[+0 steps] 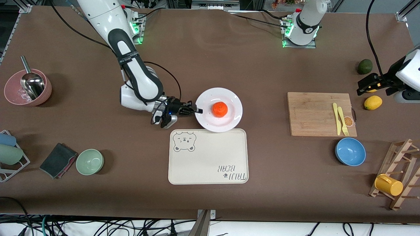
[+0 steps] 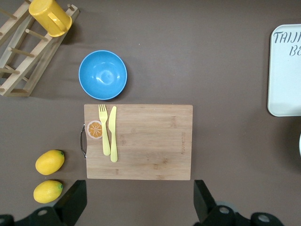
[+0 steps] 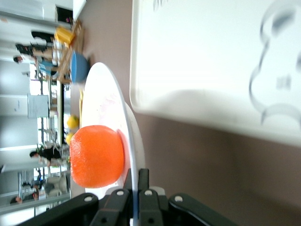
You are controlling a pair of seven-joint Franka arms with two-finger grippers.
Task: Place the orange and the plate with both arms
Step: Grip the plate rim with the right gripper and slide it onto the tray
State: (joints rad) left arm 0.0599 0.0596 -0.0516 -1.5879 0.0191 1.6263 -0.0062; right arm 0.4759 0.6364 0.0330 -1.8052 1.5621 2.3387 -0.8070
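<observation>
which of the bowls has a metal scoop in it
The pink bowl at the right arm's end of the table; the green bowl and blue bowl hold nothing.

A glossy round white plate (image 1: 229, 123), a grainy wooden cutting board (image 1: 311, 114) and a shiny metal scoop (image 1: 31, 84) are seen on matt brown cloth (image 1: 210, 59).

1. Front view: high, facing the arm bases, whole table (image 1: 98, 203).
2. Left wrist view: straight down from well above the board (image 2: 138, 141); shared with front.
3. Right wrist view: close, level with the plate (image 3: 110, 122) rim.
</observation>
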